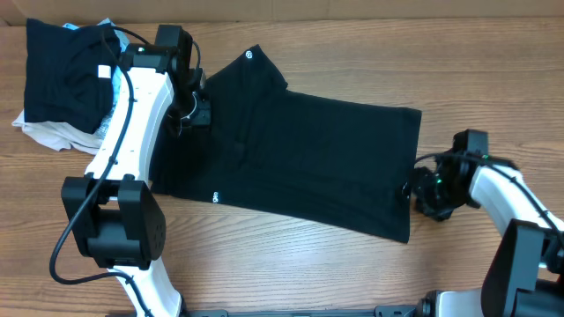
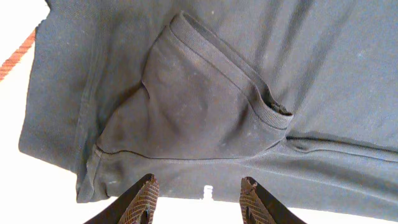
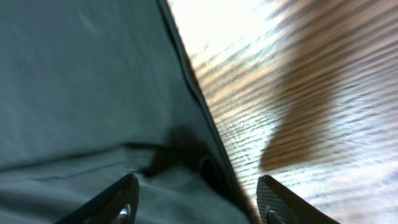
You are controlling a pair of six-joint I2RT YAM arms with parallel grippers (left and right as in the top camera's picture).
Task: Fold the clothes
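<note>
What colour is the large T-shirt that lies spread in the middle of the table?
Black. The T-shirt shows best in the overhead view.

Bright, washed-out table (image 2: 18, 186), right wrist seemingly motion-blurred

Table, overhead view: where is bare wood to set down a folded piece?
Bare wood: the near strip of the table below the T-shirt, and the far strip above its right half. Crowded: far-left corner, with the clothes pile.

The left arm (image 1: 132, 114) hides part of the black T-shirt's (image 1: 317, 158) edge.
</note>
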